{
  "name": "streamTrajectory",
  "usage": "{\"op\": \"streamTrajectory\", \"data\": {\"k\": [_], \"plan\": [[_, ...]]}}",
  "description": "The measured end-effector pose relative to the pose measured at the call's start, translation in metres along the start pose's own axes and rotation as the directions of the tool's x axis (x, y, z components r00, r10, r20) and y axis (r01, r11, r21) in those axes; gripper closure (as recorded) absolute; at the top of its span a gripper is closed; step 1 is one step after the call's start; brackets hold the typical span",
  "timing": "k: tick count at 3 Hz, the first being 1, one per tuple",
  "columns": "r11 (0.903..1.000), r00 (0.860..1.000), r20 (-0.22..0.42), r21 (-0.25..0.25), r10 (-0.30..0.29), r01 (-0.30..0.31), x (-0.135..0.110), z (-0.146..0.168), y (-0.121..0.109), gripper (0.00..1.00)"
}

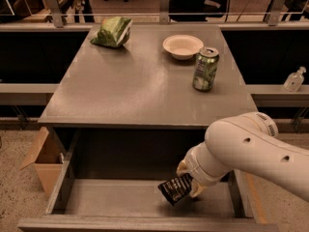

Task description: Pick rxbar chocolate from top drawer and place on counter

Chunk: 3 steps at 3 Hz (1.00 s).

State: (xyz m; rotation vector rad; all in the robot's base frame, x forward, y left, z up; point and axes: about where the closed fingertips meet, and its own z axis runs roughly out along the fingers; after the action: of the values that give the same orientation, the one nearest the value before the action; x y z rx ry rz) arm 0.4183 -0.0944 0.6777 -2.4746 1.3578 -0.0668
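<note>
The rxbar chocolate (175, 189), black with pale lettering, hangs tilted in my gripper (189, 180) above the floor of the open top drawer (116, 199), toward its right side. My gripper is shut on the bar, its pale fingers on either side of the bar's upper end. My white arm comes in from the right over the drawer's right wall. The grey counter (140, 81) lies above and behind the drawer.
On the counter stand a green snack bag (113, 32) at the back left, a white bowl (182, 46) at the back, and a green soda can (205, 69) on the right. A brown cardboard box (41, 158) sits on the floor left of the drawer.
</note>
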Motion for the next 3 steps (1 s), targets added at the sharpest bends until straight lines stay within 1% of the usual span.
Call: {"op": "streamTrajectory", "data": {"k": [1, 2, 3], "plan": [[0.9985, 1.000, 0.001, 0.055, 0.002, -0.002, 0.010, -0.023, -0.007, 1.00], [0.9984, 1.000, -0.001, 0.057, 0.001, -0.001, 0.009, -0.025, -0.007, 1.00], [0.9959, 0.999, -0.027, 0.086, -0.026, 0.028, -0.001, -0.044, -0.013, 1.00]]}}
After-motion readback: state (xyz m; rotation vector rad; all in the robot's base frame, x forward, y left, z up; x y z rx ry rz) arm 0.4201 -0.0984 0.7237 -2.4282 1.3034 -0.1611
